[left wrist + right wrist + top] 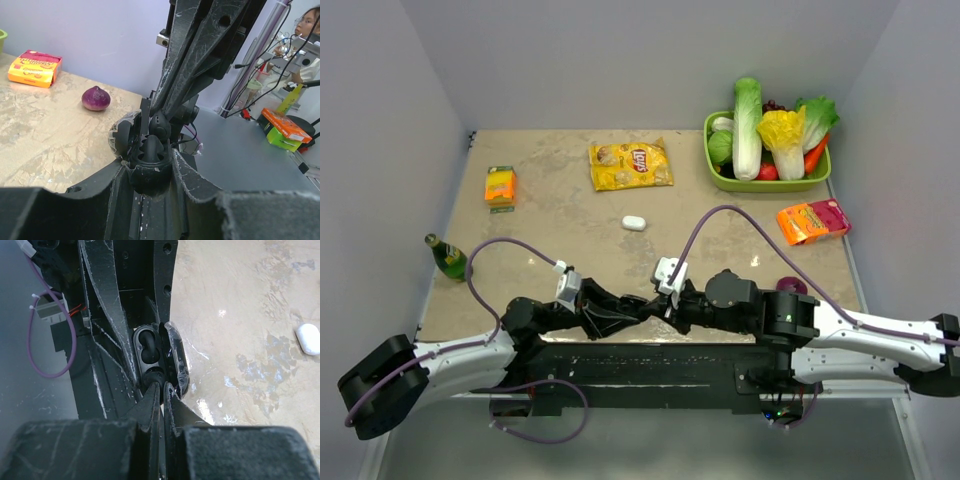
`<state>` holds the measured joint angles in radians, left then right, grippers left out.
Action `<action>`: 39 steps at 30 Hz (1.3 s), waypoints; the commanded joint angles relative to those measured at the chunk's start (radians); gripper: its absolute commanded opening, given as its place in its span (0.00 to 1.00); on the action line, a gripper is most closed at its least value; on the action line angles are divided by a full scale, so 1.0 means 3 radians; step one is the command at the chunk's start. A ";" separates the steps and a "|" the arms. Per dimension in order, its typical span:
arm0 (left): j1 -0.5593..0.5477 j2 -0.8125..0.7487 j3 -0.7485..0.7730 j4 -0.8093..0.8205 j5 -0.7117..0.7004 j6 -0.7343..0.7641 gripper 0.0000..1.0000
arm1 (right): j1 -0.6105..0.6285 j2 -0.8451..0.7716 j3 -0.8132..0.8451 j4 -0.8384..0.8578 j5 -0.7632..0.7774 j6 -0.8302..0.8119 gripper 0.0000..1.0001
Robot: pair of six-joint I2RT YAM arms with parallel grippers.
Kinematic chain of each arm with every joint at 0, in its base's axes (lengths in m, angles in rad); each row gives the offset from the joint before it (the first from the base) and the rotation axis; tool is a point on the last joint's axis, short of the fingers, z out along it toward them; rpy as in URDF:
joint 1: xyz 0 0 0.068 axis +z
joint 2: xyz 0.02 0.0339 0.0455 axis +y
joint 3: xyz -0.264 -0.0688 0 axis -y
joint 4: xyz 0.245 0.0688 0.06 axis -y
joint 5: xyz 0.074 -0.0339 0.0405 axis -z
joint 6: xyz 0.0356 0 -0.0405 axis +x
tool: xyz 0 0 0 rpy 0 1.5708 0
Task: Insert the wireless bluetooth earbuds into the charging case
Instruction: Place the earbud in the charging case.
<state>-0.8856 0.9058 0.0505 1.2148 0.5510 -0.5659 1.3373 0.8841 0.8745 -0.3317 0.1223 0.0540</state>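
My left gripper (642,308) (150,170) is shut on a small black open case (150,177) (146,352), whose lid (120,137) (177,360) is wrapped in clear film. It holds the case above the table's near edge. A dark earbud (150,147) (146,347) sits in the case. My right gripper (660,303) (162,387) (160,116) is shut, with its tips on a second dark earbud (155,376) at the case's other socket. The white pill-shaped case (633,223) (307,338) lies closed on the table, apart from both grippers. No whitish earbuds show.
A purple onion (791,285) (95,97) lies beside the right arm. An orange-pink packet (812,220) (35,67) is at the right. A yellow chips bag (630,165), a green vegetable basket (765,184), an orange box (500,185) and a green bottle (447,257) stand around the table.
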 commanded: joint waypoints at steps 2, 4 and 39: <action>0.0012 -0.0064 0.0097 0.0220 -0.0073 -0.0005 0.00 | 0.0047 0.0034 -0.0041 0.0119 0.0114 0.0040 0.00; 0.0007 -0.0064 0.0103 0.0225 -0.0078 -0.0005 0.00 | 0.0057 0.0044 -0.0047 0.0134 0.0139 0.0050 0.00; 0.0007 -0.0212 0.0087 0.0128 -0.0282 0.0056 0.00 | 0.0160 0.0111 -0.0123 0.0247 0.0232 0.0152 0.20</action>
<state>-0.8856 0.8539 0.0505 1.1721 0.5053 -0.5644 1.3754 0.9184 0.8555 -0.2691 0.2138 0.0799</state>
